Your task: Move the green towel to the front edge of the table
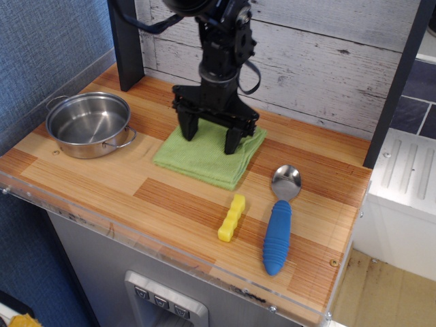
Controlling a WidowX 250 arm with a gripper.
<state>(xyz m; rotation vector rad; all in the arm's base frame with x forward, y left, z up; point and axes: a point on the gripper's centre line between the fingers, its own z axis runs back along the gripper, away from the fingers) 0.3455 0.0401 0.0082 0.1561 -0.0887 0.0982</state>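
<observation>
The green towel [197,162] lies flat on the wooden table [102,177], near its middle, to the right of the steel pot. My gripper [210,135] points straight down over the towel's back half. Its two black fingers [188,127] are spread wide apart, with their tips down on the cloth. Nothing is held between them. The towel's back edge is hidden behind the gripper.
A steel pot [88,123] stands at the left. A yellow block [231,218] and a blue-handled spoon [278,230] lie front right of the towel. A black post [125,42] stands at the back left and a plank wall behind. A clear acrylic rim [136,240] runs along the front edge.
</observation>
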